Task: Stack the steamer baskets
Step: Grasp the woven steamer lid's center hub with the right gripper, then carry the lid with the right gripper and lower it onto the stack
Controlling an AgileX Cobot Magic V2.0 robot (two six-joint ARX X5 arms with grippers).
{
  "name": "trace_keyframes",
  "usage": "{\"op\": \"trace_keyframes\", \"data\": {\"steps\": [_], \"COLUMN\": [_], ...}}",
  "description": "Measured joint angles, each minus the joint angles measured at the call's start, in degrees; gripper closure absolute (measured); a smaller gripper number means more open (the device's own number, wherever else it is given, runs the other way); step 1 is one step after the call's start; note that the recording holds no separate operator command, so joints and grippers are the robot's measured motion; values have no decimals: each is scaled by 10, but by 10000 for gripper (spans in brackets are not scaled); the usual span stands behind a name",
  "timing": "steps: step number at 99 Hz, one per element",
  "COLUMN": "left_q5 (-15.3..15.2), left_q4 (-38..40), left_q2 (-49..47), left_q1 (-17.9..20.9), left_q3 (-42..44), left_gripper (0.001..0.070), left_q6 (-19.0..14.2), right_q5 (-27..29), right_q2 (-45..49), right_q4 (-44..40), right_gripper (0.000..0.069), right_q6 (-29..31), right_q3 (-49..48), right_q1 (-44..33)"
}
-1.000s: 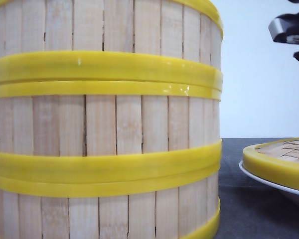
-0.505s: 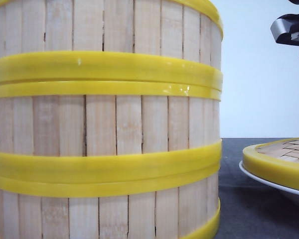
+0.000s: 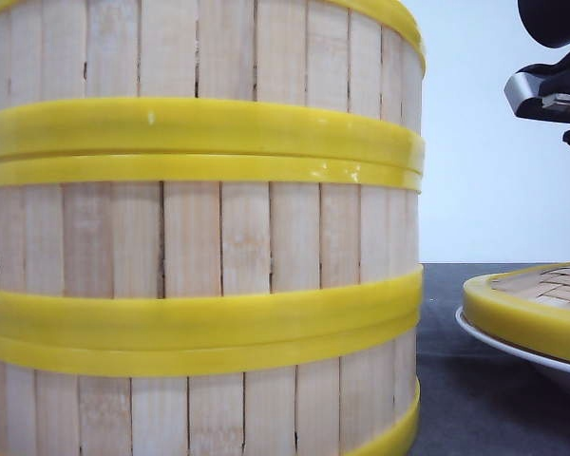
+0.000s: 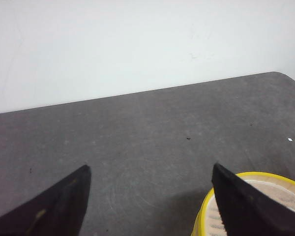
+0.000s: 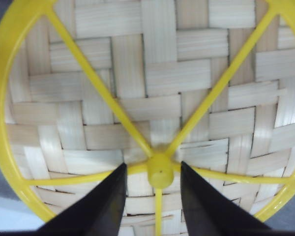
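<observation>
- Stack of round bamboo steamer baskets (image 3: 199,237), pale vertical slats with glossy yellow bands, is filling the left of the front view, standing upright on the dark grey table (image 3: 475,399); three tiers are showing.
- Flat woven bamboo lid with a yellow rim (image 3: 532,304) is lying on a white plate (image 3: 513,350), right of the stack and apart from it.
- Right gripper (image 5: 152,169) is hanging above the lid, fingers spread and straddling the lid's yellow centre knob (image 5: 160,172) (contact unclear).
- Left gripper (image 4: 150,172) is hovering over bare table, jaws wide apart, holding nothing; a yellow basket rim (image 4: 250,175) is peeking behind one finger.
</observation>
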Motion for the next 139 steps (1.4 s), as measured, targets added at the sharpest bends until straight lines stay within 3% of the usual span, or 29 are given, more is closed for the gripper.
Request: {"op": "trace_keyframes", "data": {"steps": [13, 26, 64, 81, 110, 127, 139], "left_q5": [0, 0, 0, 0, 0, 0, 0], "left_q4": [0, 0, 0, 0, 4, 5, 4], "left_q2": [0, 0, 0, 0, 0, 0, 0], "left_q1": [0, 0, 0, 0, 0, 0, 0], "left_q3": [0, 0, 0, 0, 0, 0, 0], "left_gripper": [238, 238, 238, 238, 238, 238, 238], "left_q6": [0, 0, 0, 0, 0, 0, 0], "right_q5": [1, 6, -7, -9, -21, -83, -89], "right_q2": [3, 3, 3, -2, -6, 2, 41], "right_q4": [0, 0, -27, -85, -94, -94, -94], "right_gripper": [500, 633, 640, 640, 640, 640, 640], "right_q6": [-1, -3, -11, -12, -4, 17, 31], "right_q3": [0, 2, 25, 157, 421, 465, 465], "right_q1": [2, 2, 3, 3, 33, 102, 170]}}
